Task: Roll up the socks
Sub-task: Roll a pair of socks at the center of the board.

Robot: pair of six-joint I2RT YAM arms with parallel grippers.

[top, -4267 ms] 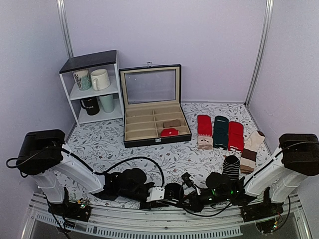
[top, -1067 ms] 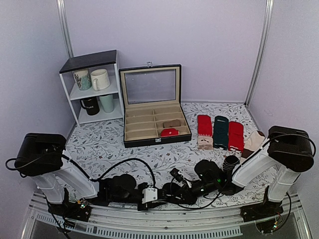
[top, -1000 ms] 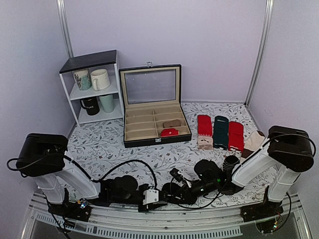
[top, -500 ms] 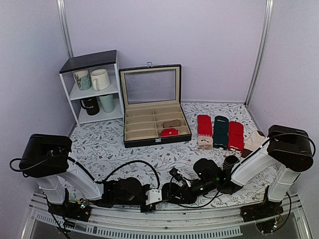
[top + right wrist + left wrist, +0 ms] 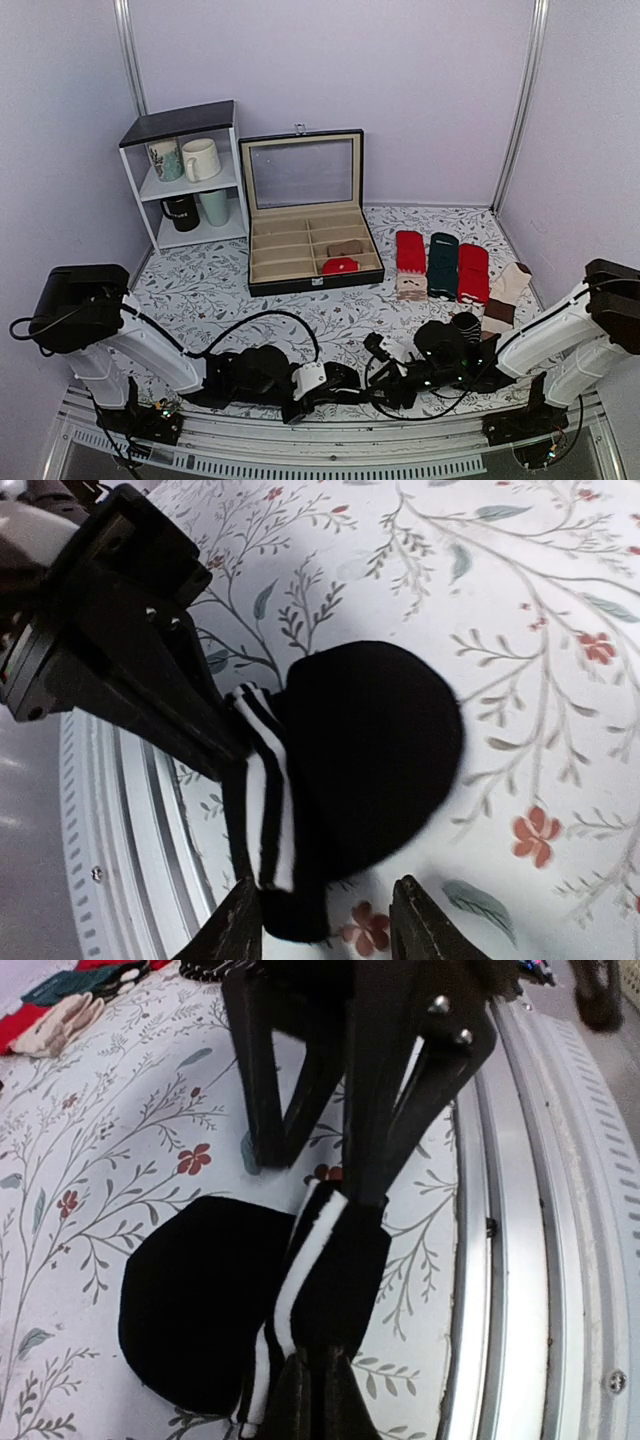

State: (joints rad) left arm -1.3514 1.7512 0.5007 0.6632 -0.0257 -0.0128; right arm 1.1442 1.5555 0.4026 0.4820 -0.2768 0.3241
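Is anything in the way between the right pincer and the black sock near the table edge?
Nothing visible. The short black fabric ankle sock with white cuff bands lies right before the open right pincer. The left pincer is shut on its cuff from the opposite side.

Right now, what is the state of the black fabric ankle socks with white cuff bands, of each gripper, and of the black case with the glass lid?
Black ankle socks: on the table, not yet a finished roll, banded cuff pinched.
Left gripper: shut on the cuff.
Right gripper: open, over the socks, gripping nothing.
Black case: open, glass lid raised.
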